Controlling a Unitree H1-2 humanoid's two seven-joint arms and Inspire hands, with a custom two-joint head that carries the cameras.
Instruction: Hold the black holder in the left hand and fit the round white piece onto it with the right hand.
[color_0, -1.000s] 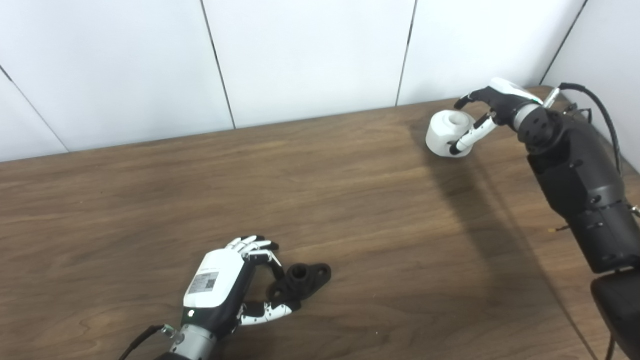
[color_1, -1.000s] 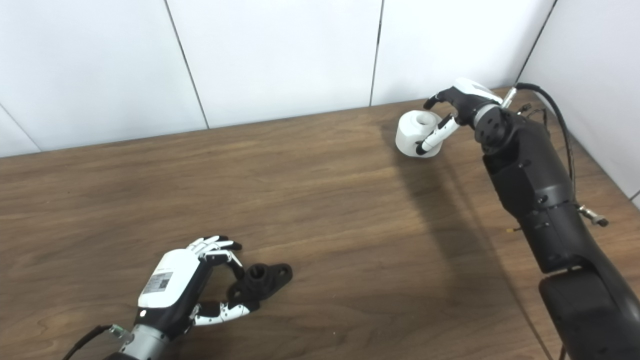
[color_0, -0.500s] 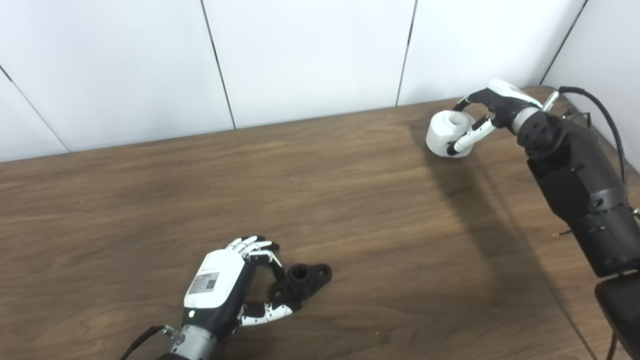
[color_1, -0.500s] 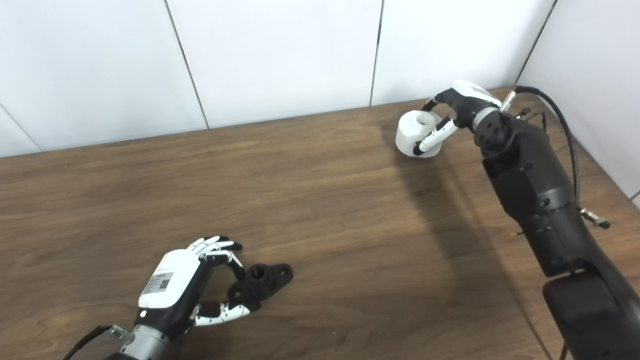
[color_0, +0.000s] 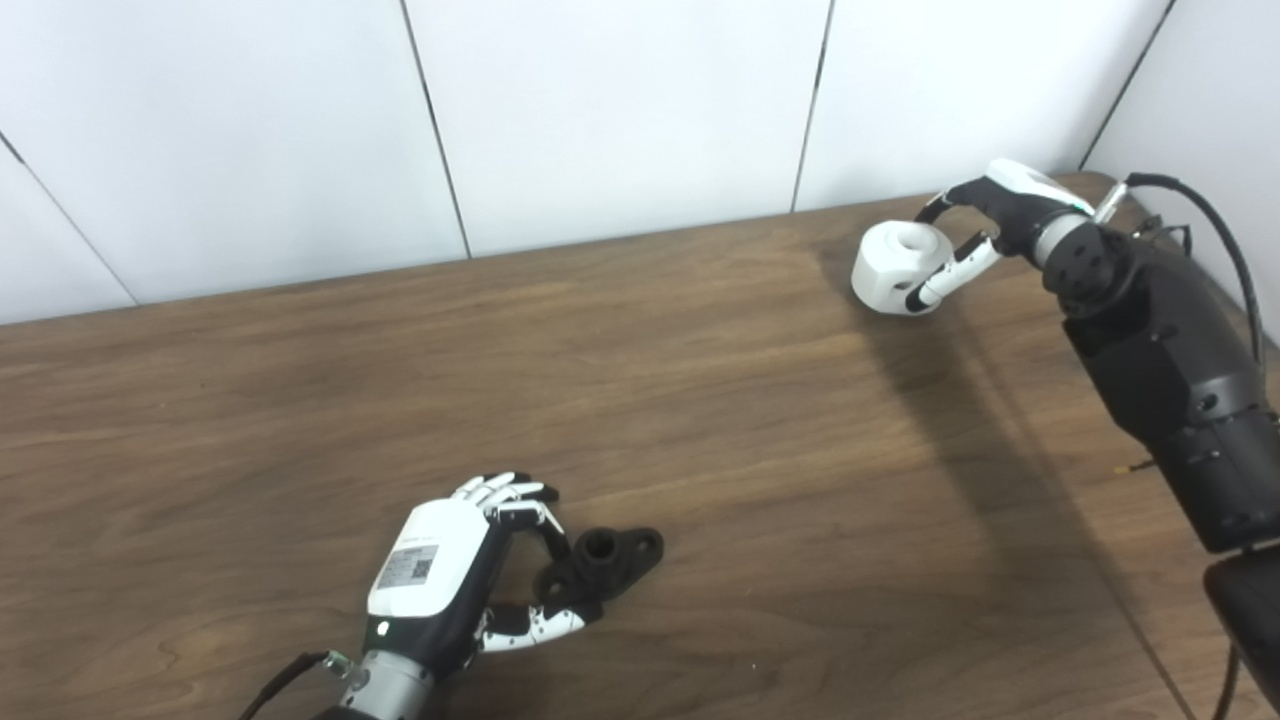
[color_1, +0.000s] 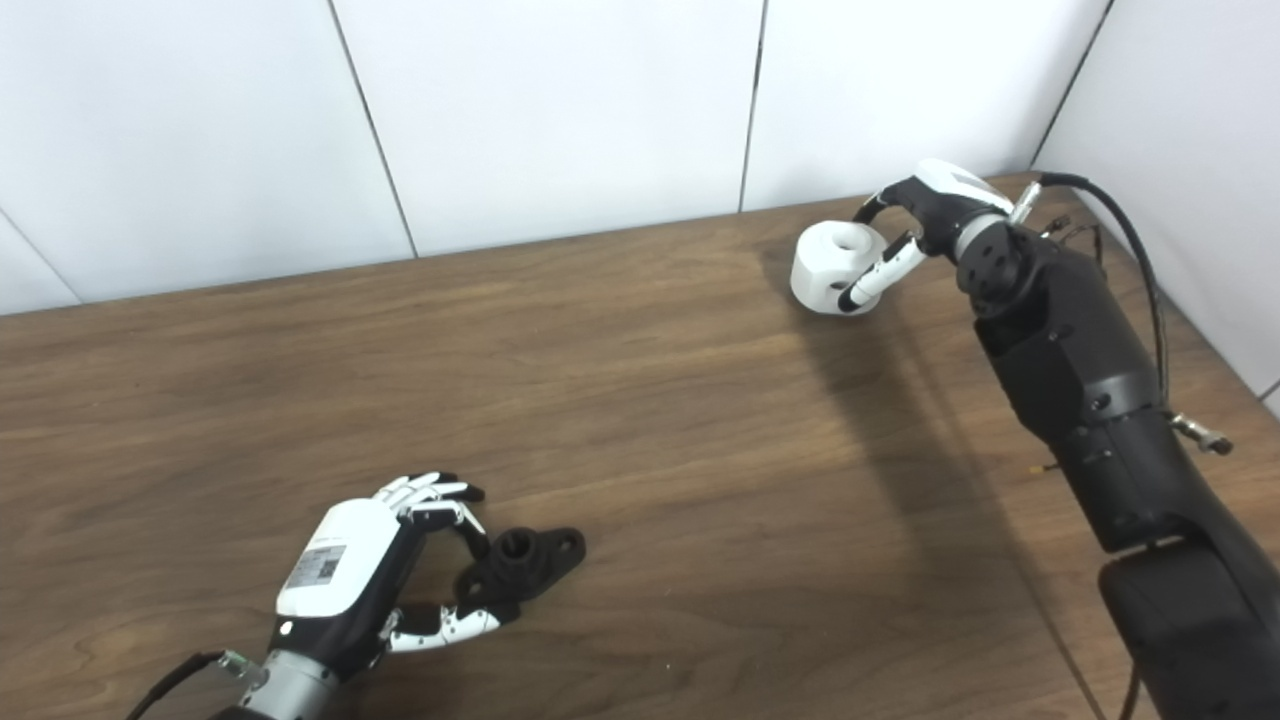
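Left eye view, near edge: the left hand (color_0: 440, 575) pinches the black holder (color_0: 602, 562), a flat bracket with a raised socket lying on the table (color_0: 700, 420). Bare wood stretches between. Far right, near the back wall (color_0: 620, 110) and table corner, the right hand (color_0: 985, 225) curls around the round white piece (color_0: 893, 265), hollow on top.

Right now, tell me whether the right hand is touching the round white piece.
Touching. In the left eye view the right hand wraps the round white piece: its thumb lies flat across the near side and a finger curls over the far edge.
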